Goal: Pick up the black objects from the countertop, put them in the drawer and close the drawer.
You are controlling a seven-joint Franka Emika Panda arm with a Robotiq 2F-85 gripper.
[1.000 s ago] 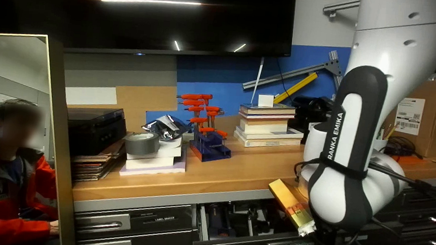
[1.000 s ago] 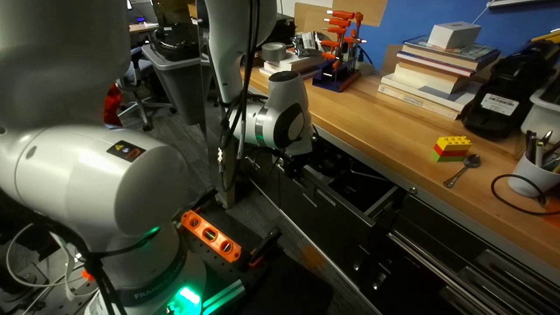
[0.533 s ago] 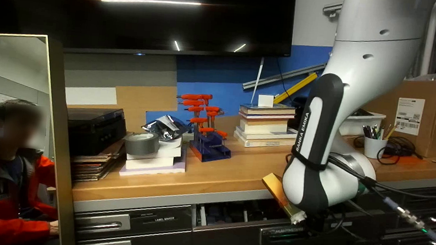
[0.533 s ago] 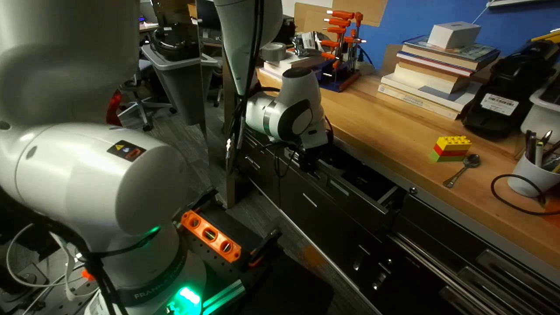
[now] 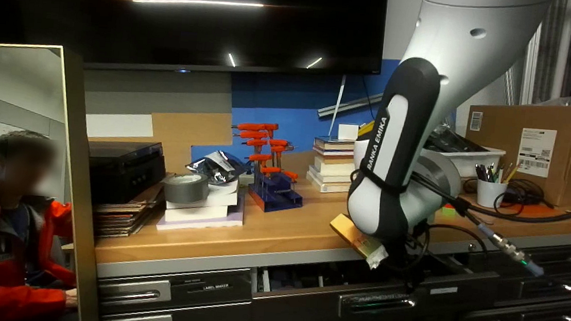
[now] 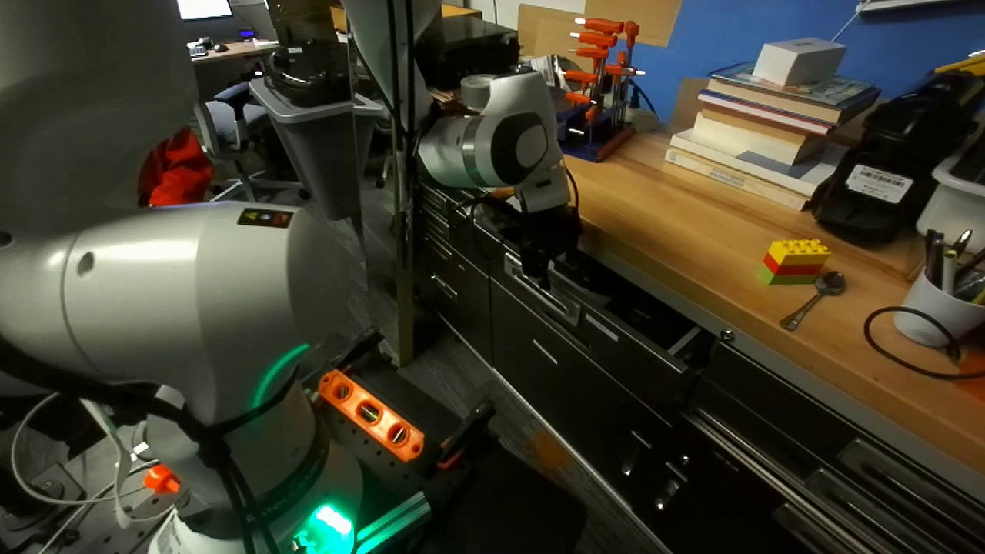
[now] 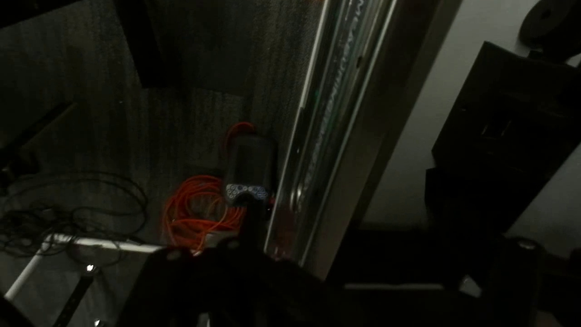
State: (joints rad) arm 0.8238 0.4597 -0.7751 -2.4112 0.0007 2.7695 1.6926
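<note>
The drawer (image 5: 298,311) is partly open under the wooden countertop (image 5: 305,234); it also shows in an exterior view (image 6: 642,355) and fills the right of the wrist view, handle strip (image 7: 331,100) in the middle. Dark objects (image 5: 283,278) lie inside it; in the wrist view a black blocky piece (image 7: 504,136) and a round black piece (image 7: 551,22) rest on its pale bottom. I see no small black piece on the countertop. My gripper (image 6: 539,271) points down at the drawer's front, just above the handle. Its dark fingers blend into the background; whether they touch the drawer is unclear.
On the countertop stand book stacks (image 6: 769,138), a red-handled tool rack (image 5: 274,196), toy bricks (image 6: 796,265), a spoon (image 6: 816,298) and a pen cup (image 5: 490,193). A gold bar (image 5: 354,236) sits beside my wrist. A person (image 5: 10,240) shows at the left.
The drawer has slid inward, mostly in the earlier half second. My arm has moved left in an exterior view, and the gripper has risen up from the drawer's front.
</note>
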